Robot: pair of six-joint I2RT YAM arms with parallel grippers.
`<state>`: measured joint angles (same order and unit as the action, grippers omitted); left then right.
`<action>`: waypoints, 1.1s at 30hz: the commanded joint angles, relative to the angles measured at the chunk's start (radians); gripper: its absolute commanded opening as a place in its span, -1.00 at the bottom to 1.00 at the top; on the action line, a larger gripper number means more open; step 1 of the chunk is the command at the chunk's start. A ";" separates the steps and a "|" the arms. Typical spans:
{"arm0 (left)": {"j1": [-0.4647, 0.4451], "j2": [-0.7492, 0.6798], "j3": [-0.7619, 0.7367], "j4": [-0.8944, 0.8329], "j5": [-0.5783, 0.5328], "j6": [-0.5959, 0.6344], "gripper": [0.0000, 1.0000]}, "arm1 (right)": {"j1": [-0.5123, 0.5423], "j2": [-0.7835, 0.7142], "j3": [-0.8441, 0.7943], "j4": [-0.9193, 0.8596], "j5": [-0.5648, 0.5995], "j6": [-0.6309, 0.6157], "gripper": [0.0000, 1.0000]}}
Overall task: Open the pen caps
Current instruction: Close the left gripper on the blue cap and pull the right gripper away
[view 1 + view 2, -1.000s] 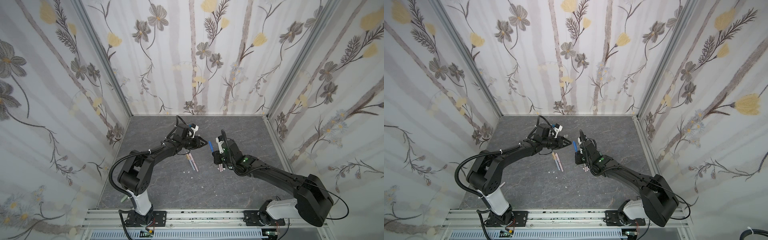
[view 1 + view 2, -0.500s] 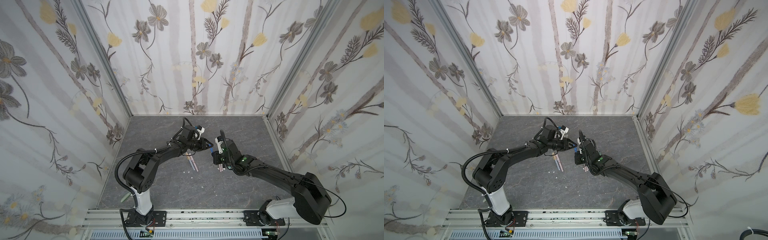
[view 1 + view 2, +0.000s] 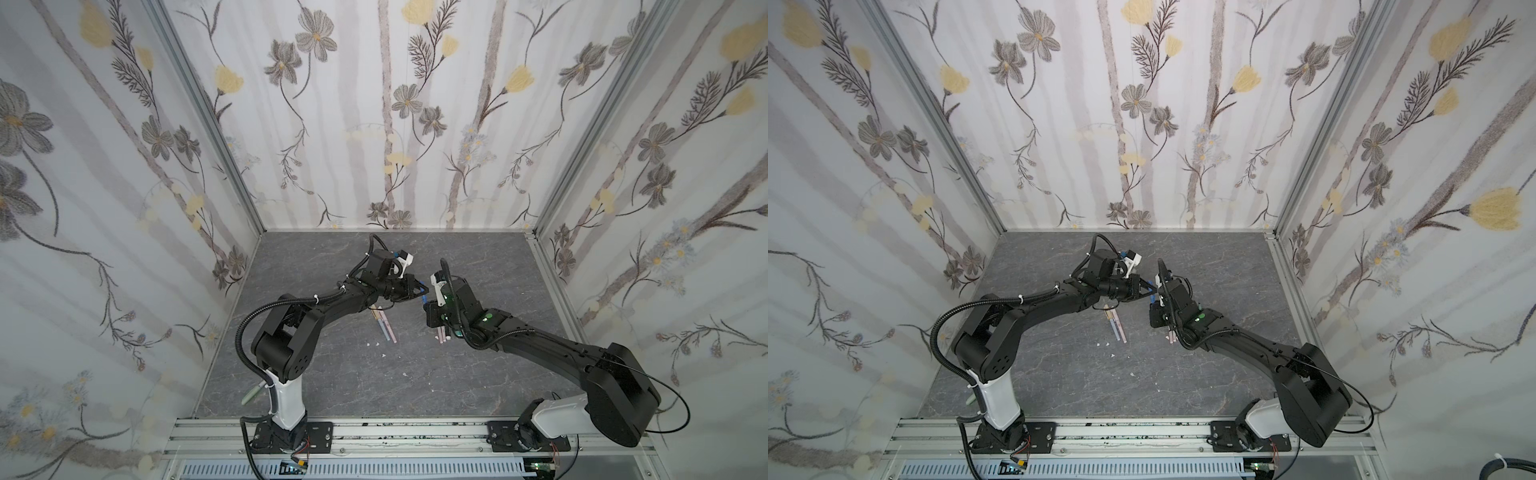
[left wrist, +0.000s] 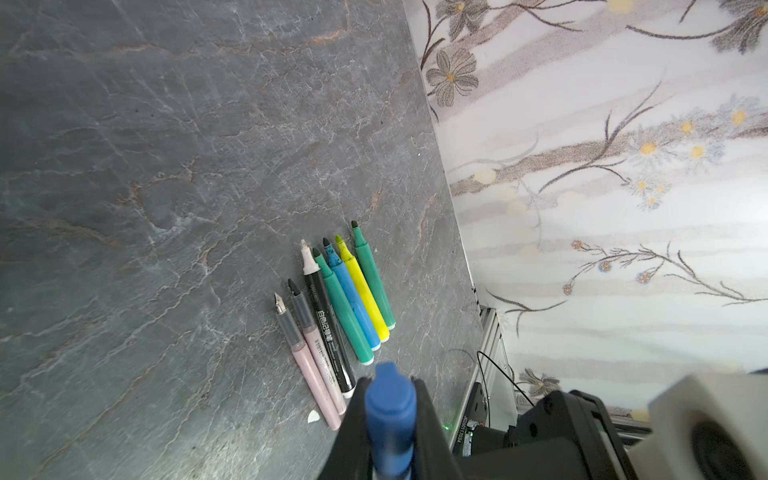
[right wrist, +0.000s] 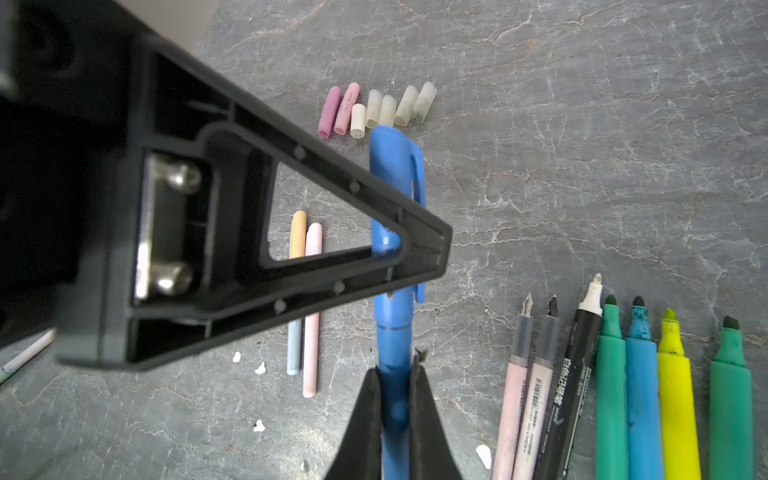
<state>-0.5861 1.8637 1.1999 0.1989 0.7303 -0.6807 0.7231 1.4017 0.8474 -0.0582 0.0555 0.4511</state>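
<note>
Left gripper (image 4: 390, 405) and right gripper (image 5: 397, 368) meet mid-table, clamped on a blue pen (image 5: 392, 332) and its cap (image 5: 395, 166), blocking passage. Pens (image 4: 345, 299) and loose caps (image 5: 374, 108) lie below; the near table (image 3: 374, 382) is bare.

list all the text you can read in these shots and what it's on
"白色记号笔": on the black-and-white marker, white print along its barrel.
"deli", likely: smaller print on that marker, nearer the tip.
Barcode and fine print on the pale pink pen: too small to read.
Serial-like print on black hardware: too blurred.
</note>
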 commanded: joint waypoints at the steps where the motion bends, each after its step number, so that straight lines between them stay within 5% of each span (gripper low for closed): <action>1: -0.001 0.006 0.014 0.031 0.016 0.004 -0.86 | 0.000 0.013 0.016 0.029 -0.012 -0.018 -1.00; 17: -0.001 -0.001 0.021 0.037 0.029 -0.002 -1.00 | -0.026 0.033 0.003 0.056 -0.048 0.001 -0.45; 33: 0.014 -0.005 0.026 0.035 0.009 0.001 -1.00 | -0.041 0.027 -0.023 0.076 -0.094 -0.005 -1.00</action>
<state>-0.5800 1.8687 1.2125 0.2047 0.7414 -0.6811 0.6815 1.4338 0.8330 -0.0025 -0.0246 0.4442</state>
